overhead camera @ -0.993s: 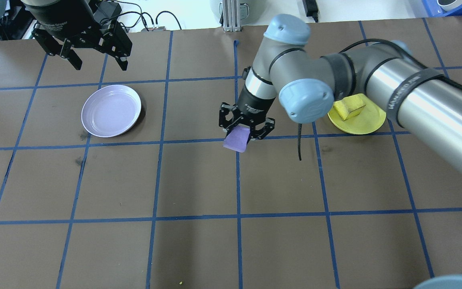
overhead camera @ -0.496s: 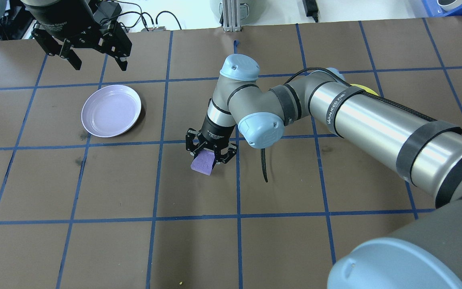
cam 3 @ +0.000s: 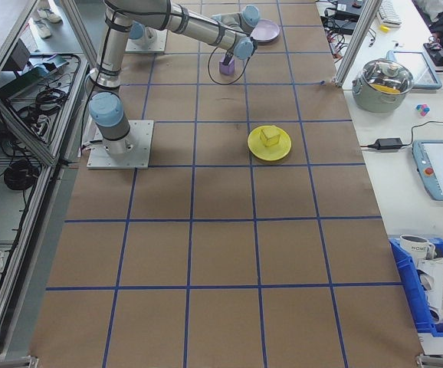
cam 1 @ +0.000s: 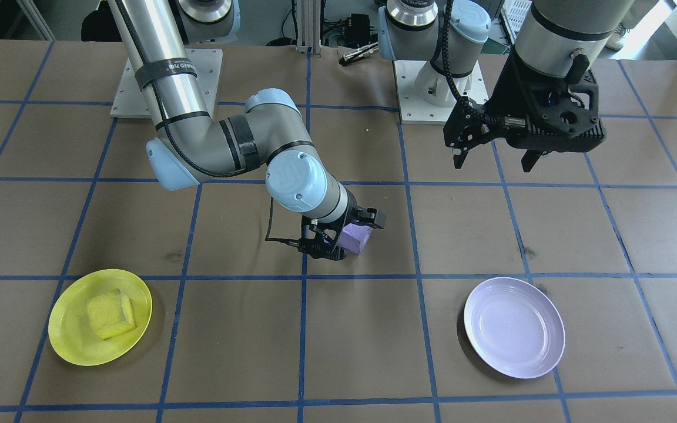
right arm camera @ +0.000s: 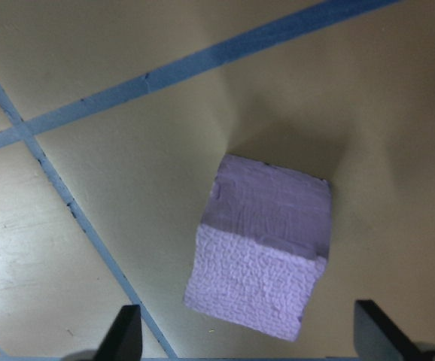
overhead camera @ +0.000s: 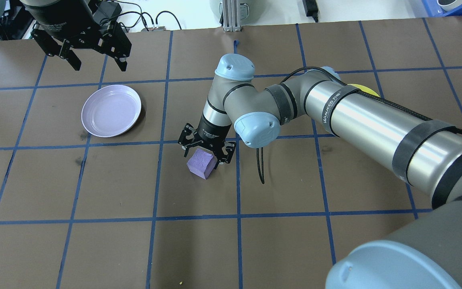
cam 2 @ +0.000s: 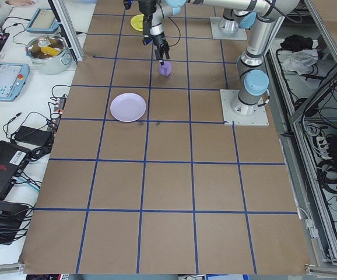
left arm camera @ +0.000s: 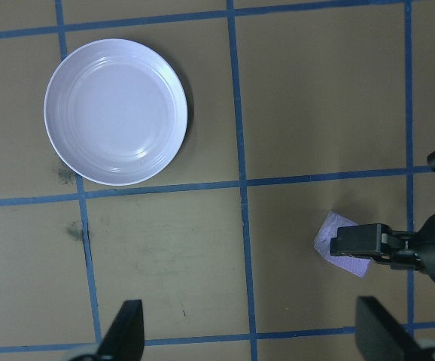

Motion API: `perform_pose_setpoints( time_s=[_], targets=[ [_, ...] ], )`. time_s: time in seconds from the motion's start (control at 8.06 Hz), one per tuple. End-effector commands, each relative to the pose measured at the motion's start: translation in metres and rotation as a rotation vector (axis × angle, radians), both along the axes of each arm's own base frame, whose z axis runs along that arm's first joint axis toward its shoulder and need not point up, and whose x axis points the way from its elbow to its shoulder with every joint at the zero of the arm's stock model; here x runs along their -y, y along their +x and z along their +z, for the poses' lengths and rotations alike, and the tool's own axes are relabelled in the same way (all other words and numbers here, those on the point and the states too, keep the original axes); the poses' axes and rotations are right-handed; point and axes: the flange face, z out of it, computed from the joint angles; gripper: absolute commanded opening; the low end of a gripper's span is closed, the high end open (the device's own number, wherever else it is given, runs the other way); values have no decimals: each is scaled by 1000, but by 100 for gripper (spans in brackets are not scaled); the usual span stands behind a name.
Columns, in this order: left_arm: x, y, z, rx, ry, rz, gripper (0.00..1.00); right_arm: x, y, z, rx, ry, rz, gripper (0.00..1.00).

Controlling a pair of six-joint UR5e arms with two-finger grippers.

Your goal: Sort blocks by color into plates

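Observation:
The pale purple block (overhead camera: pixel 201 165) rests on the brown table near the middle, free of any grip. My right gripper (overhead camera: pixel 203 155) hovers just above it, open, fingers spread to either side; the right wrist view has the block (right arm camera: pixel 263 252) below with both fingertips (right arm camera: pixel 123 337) wide apart. The lavender plate (overhead camera: pixel 111 110) lies empty to the left. Far back left, my left gripper (overhead camera: pixel 100 64) hangs open and empty. The yellow block (cam 1: pixel 109 306) lies in the yellow plate (cam 1: pixel 74 336); in the overhead view my right arm hides most of that plate.
Blue tape lines divide the brown table into squares. A cable (overhead camera: pixel 260 166) dangles from my right wrist beside the purple block. Arm bases (cam 1: pixel 432 88) stand at the robot's side of the table. Cables and devices sit beyond the far edge.
My right arm carried the purple block leftward from beside the yellow plate, set it on the table and opened. The left gripper stayed still.

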Motion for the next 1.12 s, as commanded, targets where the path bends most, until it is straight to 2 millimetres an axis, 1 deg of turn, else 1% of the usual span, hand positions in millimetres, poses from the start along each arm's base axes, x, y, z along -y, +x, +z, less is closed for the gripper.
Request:
perform_pose_setpoints(
  time_s=[0.0, 0.12, 0.25, 0.37, 0.5, 0.62, 0.74, 0.87, 0.99],
  targets=[
    [1, -2, -2, -2, 2, -3, 100, 22, -32, 61, 30, -108, -36, 100],
    [3, -5, -3, -16, -1, -9, 100, 33, -56, 84, 52, -173, -4, 100],
    [2, -16, -8, -16, 8, -37, 100, 43, -89, 99, 38, -211, 48, 100],
    [-1, -30, -12, -48, 18, -128, 100, 53, -129, 117, -14, -270, 98, 100],
    [3, -51, -26, -113, 41, -231, 100, 57, -164, 136, -39, -295, 115, 100],
    [6, -74, -44, -114, 72, -372, 100, 59, -195, 150, -73, -318, 155, 100],
    [2, -101, -66, -110, 114, -500, 100, 57, -224, 165, -131, -340, 220, 100],
    [-1, -113, -85, -109, 118, -524, 100, 54, -243, 181, -181, -373, 245, 100],
    [-4, -116, -110, -109, 108, -531, 100, 48, -262, 194, -243, -392, 328, 100]
  ],
)
